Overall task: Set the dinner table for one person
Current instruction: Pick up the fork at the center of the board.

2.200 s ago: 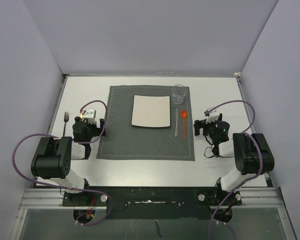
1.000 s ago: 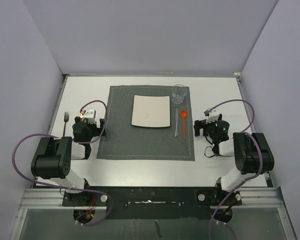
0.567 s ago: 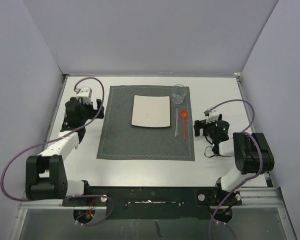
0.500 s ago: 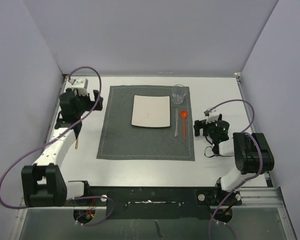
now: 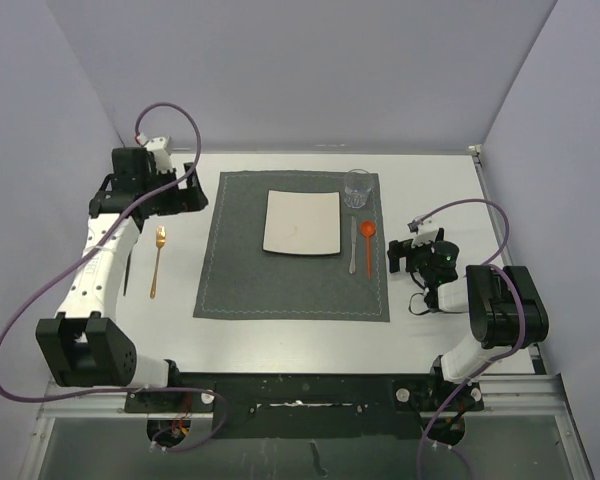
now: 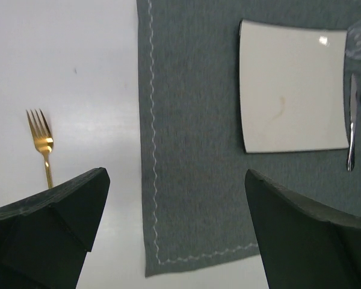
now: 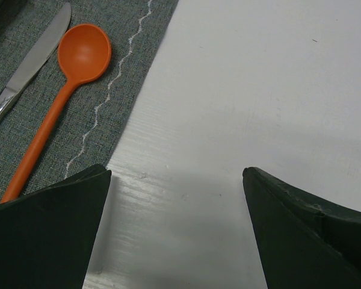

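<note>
The white dinner table (image 5: 440,190) carries a dark grey placemat (image 5: 280,280) with a square white plate (image 5: 301,222), a clear glass (image 5: 358,187), a knife (image 5: 352,245) and an orange spoon (image 5: 369,245). A gold fork (image 5: 157,262) lies on the table left of the mat, tines away from me. My left gripper (image 5: 185,195) is open and empty, raised at the far left; its view shows the fork (image 6: 43,144), mat (image 6: 192,150) and plate (image 6: 292,93). My right gripper (image 5: 400,255) is open and empty, low over the table right of the spoon (image 7: 60,102).
Grey walls close the table at the back and both sides. The knife (image 7: 30,63) lies beside the spoon on the mat's right strip (image 7: 120,24). Purple cables loop from both arms. The dark thin handle of a second fork lies left of the gold fork.
My left arm has swung from beside the mat's left edge up to the far left corner. The gold fork now lies uncovered. The right arm has not moved.
</note>
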